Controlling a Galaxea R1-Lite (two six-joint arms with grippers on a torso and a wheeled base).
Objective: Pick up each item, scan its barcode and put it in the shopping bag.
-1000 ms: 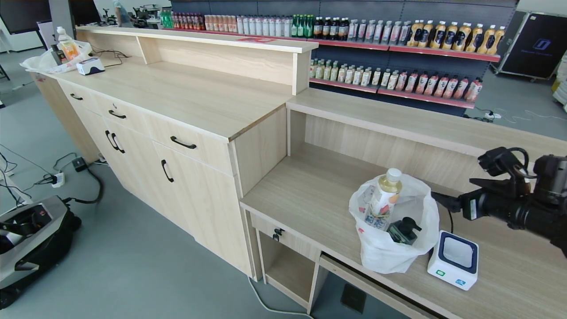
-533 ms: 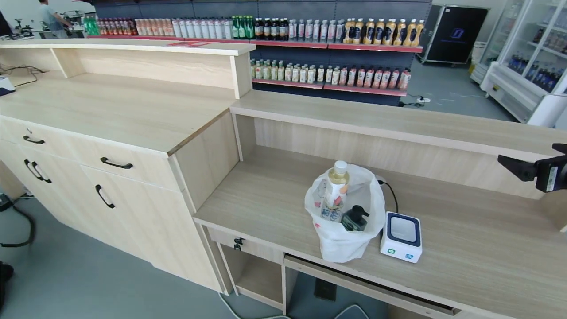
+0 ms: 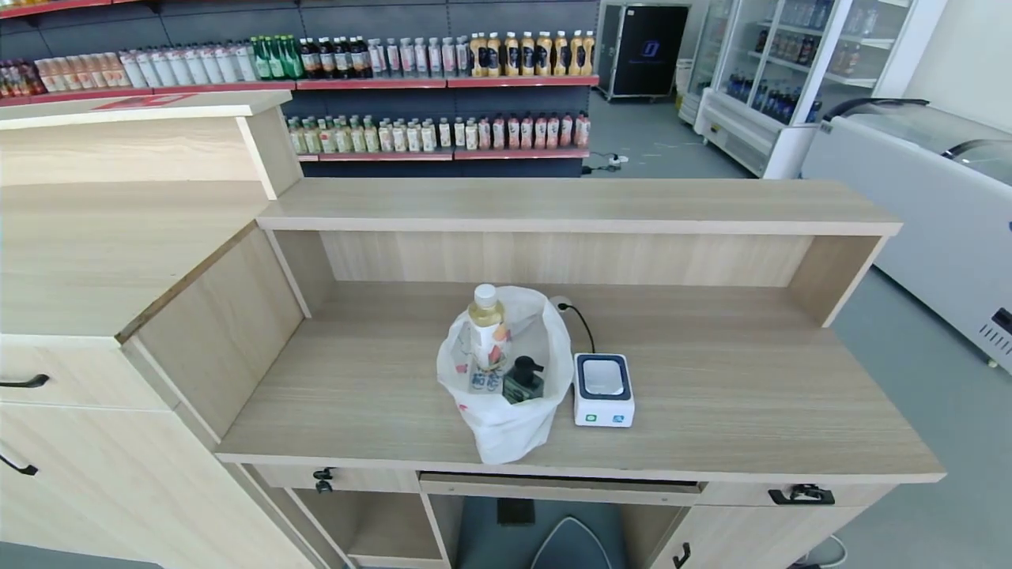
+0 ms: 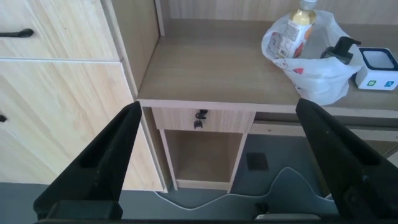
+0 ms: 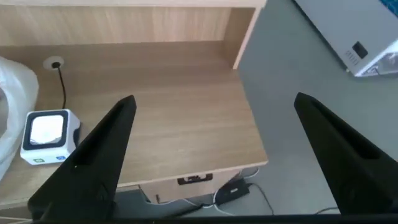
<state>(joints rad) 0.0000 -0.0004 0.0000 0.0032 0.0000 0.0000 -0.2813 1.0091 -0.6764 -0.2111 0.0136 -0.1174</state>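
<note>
Head camera has been swinging right over the last second. You are seeing the whole picture shift, not the goods. The light wooden bench (image 3: 751, 395) is now sitting square in the head view, and the white plastic shopping bag (image 3: 506, 431) is landing near its middle. Bag and white box scanner with a dark-framed window (image 3: 603, 389) are keeping the same places relative to each other: just beside one another, and I cannot tell whether they are touching.

Left end effector (image 4: 217, 104) is hanging low in front of the bench, to the left of the bag, fingers spread wide and carrying nothing. Right end effector (image 5: 214, 99) is hanging over the bench's right end, likewise released and carrying nothing, well apart from the scanner.

What this is telling you: the two items I am finding are both sitting inside the bag, so I am judging the task at or near its end.

Orientation. The bag is standing upright on the bench, mouth opening upward. The tall pale bottle with a white cap (image 3: 485, 332) is standing in it with its long axis close to vertical, cap up and poking above the rim. The dark pump bottle (image 3: 523, 379) is sitting lower on the scanner side, also upright, its spout pointing toward the scanner. The scanner window is facing up, tilted toward you.
</note>
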